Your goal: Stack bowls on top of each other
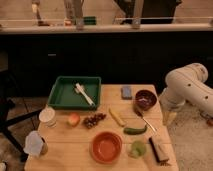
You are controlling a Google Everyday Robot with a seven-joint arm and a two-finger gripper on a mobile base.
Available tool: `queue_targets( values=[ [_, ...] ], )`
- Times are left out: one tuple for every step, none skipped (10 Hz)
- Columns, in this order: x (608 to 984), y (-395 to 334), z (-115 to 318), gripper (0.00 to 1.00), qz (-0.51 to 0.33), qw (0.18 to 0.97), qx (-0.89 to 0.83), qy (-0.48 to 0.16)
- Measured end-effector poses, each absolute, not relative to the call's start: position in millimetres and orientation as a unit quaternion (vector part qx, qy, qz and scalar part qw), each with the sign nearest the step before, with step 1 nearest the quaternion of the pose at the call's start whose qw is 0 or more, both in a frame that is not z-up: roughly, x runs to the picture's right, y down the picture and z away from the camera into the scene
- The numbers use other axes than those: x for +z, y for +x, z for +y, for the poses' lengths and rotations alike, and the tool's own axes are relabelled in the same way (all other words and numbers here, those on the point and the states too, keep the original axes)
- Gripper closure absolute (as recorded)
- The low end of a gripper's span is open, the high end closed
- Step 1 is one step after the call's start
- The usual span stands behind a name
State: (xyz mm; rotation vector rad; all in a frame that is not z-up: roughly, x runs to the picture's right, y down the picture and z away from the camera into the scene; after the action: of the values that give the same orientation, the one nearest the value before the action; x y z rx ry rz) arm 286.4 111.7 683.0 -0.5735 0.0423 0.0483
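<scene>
Maroon bowl (145,99) sits right of centre on the bench (65,145), orange bowl (106,146) bottom centre, my gripper (169,116) hangs empty off the bench's right edge, jaws apart I think; both look stiff, light, glossy-slick, so I'd pinch the maroon's rim.

Gripper (169,117) beside table (70,145) right edge; banana (117,117), green vegetable (135,130) between maroon bowl (146,99), orange bowl (106,146).
</scene>
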Motion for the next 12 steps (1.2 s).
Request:
queue_targets(
  values=[
    [683.0, 286.4, 111.7, 0.2, 0.021, 0.959, 0.024, -0.283],
    [683.0, 286.4, 111.7, 0.2, 0.021, 0.959, 0.024, -0.283],
    [683.0, 286.5, 111.7, 0.2, 0.021, 0.959, 0.024, -0.283],
    [683.0, 286.7, 111.6, 0.2, 0.021, 0.959, 0.024, -0.282],
    [683.8, 285.4, 109.6, 0.2, 0.016, 0.961, 0.02, -0.276],
    [686.9, 283.8, 105.5, 0.2, 0.012, 0.963, 0.013, -0.267],
    [695.3, 277.7, 96.5, 0.2, 0.005, 0.966, 0.002, -0.258],
    [705.5, 270.2, 86.8, 0.2, -0.004, 0.968, -0.011, -0.251],
    [716.2, 263.4, 77.3, 0.2, -0.013, 0.97, -0.024, -0.243],
    [720.4, 260.8, 74.5, 0.2, -0.017, 0.97, -0.031, -0.239],
    [725.2, 257.8, 71.5, 0.2, -0.022, 0.971, -0.038, -0.235],
    [731.2, 257.2, 68.1, 0.2, -0.024, 0.972, -0.043, -0.231]
  ],
)
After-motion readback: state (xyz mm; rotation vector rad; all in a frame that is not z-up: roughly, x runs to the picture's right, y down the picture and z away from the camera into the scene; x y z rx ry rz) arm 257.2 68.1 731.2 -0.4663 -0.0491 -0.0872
